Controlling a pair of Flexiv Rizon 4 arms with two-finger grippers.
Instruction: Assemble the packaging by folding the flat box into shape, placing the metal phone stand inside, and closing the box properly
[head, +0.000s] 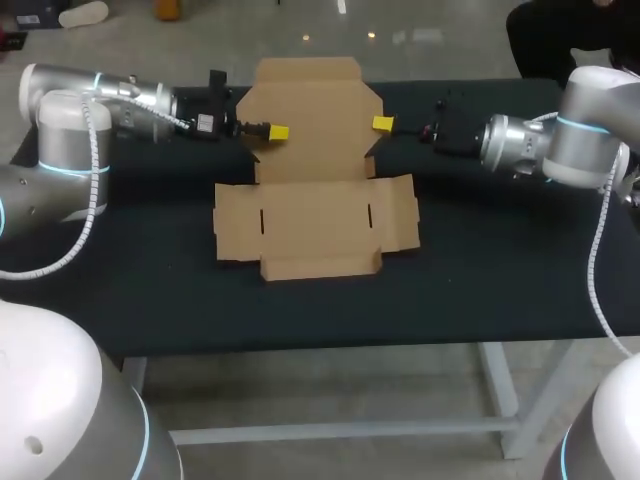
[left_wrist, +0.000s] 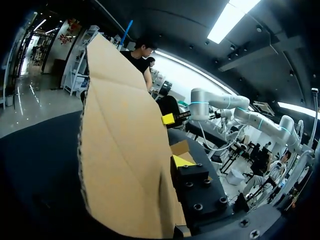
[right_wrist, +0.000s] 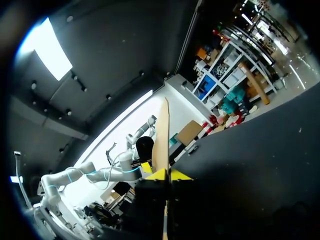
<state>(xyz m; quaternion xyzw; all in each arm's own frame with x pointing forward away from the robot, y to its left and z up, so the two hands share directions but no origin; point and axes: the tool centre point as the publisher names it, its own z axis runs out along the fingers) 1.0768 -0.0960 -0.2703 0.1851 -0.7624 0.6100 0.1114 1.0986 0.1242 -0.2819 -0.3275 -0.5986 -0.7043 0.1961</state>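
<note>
Right jaws pinch the rear flap (head: 312, 120) of the flat box (head: 315, 225); left jaws' hold unclear.

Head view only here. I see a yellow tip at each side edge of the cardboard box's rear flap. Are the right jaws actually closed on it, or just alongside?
Observer: Closed on it. In the right wrist view the rear flap runs edge-on between the right jaws, with both yellow tips against it from opposite sides.
Operator: From above I can't judge height. Is that flap lying on the table?
Observer: No. The left wrist view shows it standing up off the table, rising steeply like a wall.
</note>
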